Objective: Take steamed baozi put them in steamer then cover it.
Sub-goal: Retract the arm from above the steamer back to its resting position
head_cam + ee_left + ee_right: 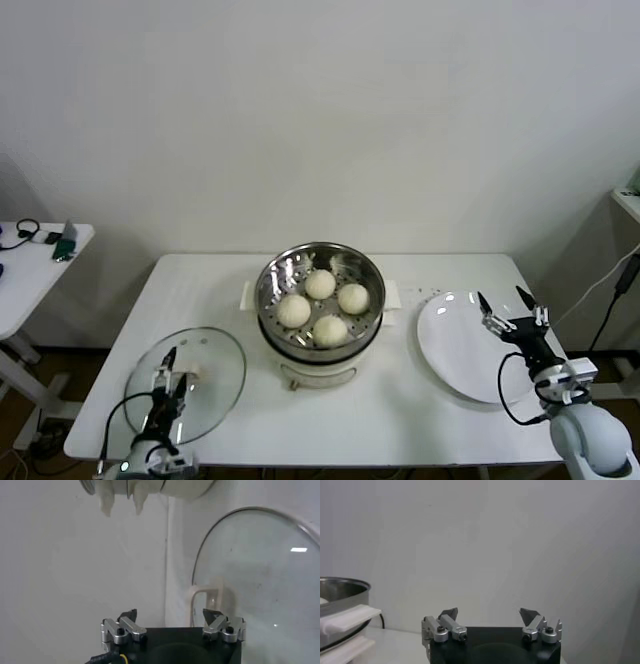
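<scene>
Sitting in the middle of the white desk (440, 420) is the steamer (320, 300), a shiny metal pot on a white base. All four baozi (322, 305) are inside it, resting on the floor with the little holes. They are round and cream-white, and they sit close together in a ring.

The cover (195, 375) is not on the steamer. It lies flat on the desk near the front edge, on the robot's left side of the pot. It is a clear glass lid with a thin metal rim and a white handle (205, 600).

The left end effector (168, 372) is over the cover, close to the handle. Its fingers (127, 625) are spread wide apart and hold nothing. In the left wrist view the handle shows behind the right-hand fingertip, a little farther off.

A flat white plate (460, 350) lies on the robot's right side of the steamer, with nothing on it. The right end effector (507, 305) is at the far edge of the plate. Its fingers (450, 622) are also wide open and hold nothing. In the right wrist view, part of the steamer's rim and a white side handle (347, 620) show off to one side.

A small white side table (30, 270) stands apart from the desk on the robot's left, with a few small things on it.
</scene>
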You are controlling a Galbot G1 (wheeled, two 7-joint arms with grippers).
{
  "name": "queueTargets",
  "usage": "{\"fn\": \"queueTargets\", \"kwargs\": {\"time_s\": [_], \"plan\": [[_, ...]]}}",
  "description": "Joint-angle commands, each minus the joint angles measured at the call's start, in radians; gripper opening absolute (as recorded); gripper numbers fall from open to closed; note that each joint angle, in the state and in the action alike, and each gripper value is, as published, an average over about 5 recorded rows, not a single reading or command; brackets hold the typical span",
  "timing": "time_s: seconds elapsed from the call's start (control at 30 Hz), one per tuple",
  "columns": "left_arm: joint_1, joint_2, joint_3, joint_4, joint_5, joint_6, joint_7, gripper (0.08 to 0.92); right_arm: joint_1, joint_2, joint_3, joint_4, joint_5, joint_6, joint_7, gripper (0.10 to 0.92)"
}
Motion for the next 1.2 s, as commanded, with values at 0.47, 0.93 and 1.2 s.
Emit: {"fn": "queueTargets", "kwargs": {"time_s": [0.47, 0.93, 1.2], "plan": [[-0.108, -0.001, 0.005, 0.091, -0.002, -0.004, -0.014, 0.822, -0.02, 0.03, 0.019, -0.005, -0.045, 0.019, -0.014, 0.823], [-0.1, 0.001, 0.007, 0.096, -0.008, -0.023, -0.016, 0.481, -0.015, 0.054, 0.022, -0.006, -0.063, 0.023, -0.022, 0.823], [-0.095, 0.009, 0.012, 0.063, -0.02, -0.021, -0.023, 0.247, -0.018, 0.055, 0.025, -0.007, -0.075, 0.03, -0.024, 0.823]]}}
